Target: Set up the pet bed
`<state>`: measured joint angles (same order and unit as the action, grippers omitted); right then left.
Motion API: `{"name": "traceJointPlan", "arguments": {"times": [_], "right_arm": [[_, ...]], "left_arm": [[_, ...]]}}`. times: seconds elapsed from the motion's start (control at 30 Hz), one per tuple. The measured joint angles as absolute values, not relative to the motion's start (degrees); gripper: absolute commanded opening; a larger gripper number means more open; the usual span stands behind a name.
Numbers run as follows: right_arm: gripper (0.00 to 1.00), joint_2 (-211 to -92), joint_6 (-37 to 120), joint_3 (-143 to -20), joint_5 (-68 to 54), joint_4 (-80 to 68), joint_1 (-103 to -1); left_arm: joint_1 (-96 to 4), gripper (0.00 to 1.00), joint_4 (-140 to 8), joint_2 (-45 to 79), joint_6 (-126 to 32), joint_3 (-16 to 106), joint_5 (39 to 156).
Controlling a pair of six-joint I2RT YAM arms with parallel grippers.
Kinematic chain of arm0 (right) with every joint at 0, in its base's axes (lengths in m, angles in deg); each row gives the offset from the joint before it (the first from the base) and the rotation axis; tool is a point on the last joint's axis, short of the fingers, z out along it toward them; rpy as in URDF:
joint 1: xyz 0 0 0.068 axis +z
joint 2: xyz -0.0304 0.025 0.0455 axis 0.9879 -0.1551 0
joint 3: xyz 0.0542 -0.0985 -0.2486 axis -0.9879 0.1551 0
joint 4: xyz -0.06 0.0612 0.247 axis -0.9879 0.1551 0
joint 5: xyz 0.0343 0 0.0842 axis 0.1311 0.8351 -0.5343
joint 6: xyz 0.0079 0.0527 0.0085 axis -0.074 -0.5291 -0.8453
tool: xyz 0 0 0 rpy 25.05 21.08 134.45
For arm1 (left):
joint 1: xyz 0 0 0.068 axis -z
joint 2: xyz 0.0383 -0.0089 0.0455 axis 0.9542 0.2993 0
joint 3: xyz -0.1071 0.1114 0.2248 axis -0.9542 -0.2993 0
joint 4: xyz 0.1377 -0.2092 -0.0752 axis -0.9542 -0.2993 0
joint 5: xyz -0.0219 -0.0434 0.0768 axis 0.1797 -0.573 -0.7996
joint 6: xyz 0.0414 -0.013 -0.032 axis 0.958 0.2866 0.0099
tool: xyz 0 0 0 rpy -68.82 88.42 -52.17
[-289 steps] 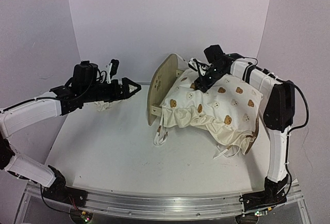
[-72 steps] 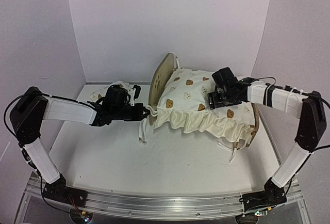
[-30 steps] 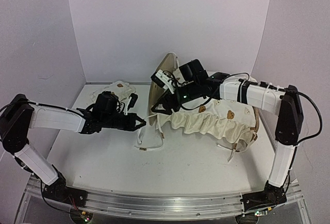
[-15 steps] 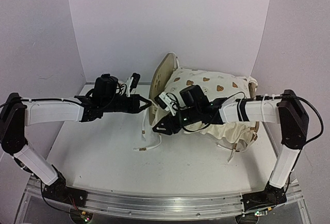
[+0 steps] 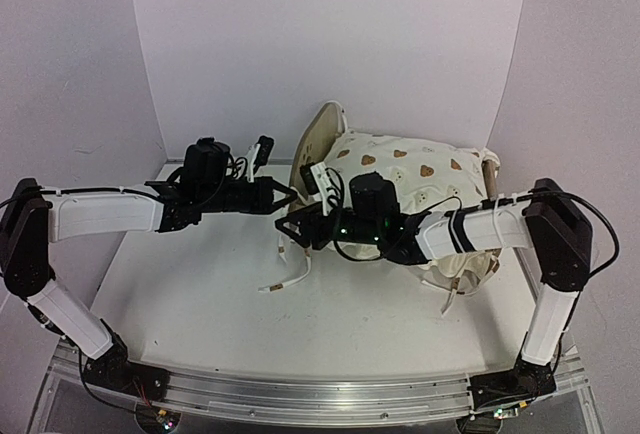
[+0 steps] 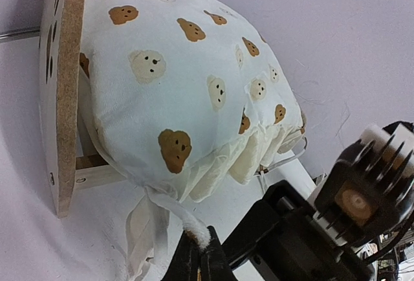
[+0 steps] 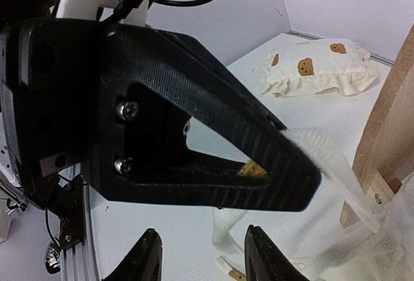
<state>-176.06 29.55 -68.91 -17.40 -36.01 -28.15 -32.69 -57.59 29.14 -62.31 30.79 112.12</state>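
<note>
I've got the left gripper [image 5: 283, 197] pinched fully shut on a cushion tie [image 6: 174, 213], just off the near corner of the headboard [image 6: 61, 100]. The right gripper [image 7: 204, 236] is partly spread with nothing between its fingers, hovering right beside the left one at that same corner. The pet bed [image 5: 312, 149] stands upright, and the cushion [image 5: 400, 169] is piled on the headboard's inner side. My worries: the grippers are crowded enough to knock together, and a hard tug on the tie could drag the cushion off or tip the frame (it looks light). The cushion hides the base and most of the footboard. The left gripper's black body fills the right wrist view, so I can't tell how the tie runs past the headboard. The pillow [image 7: 317, 67] lies apart, off the headboard's outer side.
</note>
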Motion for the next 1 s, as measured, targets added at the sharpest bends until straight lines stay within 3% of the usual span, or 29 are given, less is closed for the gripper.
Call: {"name": "traceJointPlan", "arguments": {"times": [0.13, 0.2, 0.23, 0.3, 0.57, 0.73, 1.0], "right_arm": [[0.18, -178.84, 29.58, -68.96, -15.28, -38.90, -27.23], [0.01, -180.32, 29.14, -69.09, -13.88, -39.27, -26.91], [0.00, -180.87, 29.10, -69.09, -12.94, -39.22, -26.80], [0.00, -181.26, 29.10, -69.09, -10.62, -38.96, -26.75], [0.00, -181.26, 30.89, -70.31, 6.31, -40.16, -26.82], [0.00, -181.26, 33.07, -74.42, 16.76, -40.56, -28.22], [0.00, -182.36, 38.87, -83.14, 24.35, -40.56, -32.46]], "left_arm": [[-32.69, 0.00, -57.59, 29.16, -62.46, 31.05, 112.45], [-32.69, 0.00, -57.57, 29.16, -62.46, 31.25, 112.49], [-32.69, 0.00, -57.59, 29.16, -62.46, 31.40, 112.52], [-32.69, 0.04, -57.59, 29.16, -62.46, 31.51, 112.49], [-32.69, 0.44, -58.09, 28.37, -62.24, 31.36, 108.78], [-32.69, 0.54, -59.62, 23.67, -61.39, 29.06, 103.44], [-32.69, 0.56, -61.57, 19.54, -61.45, 24.32, 98.50]]}}
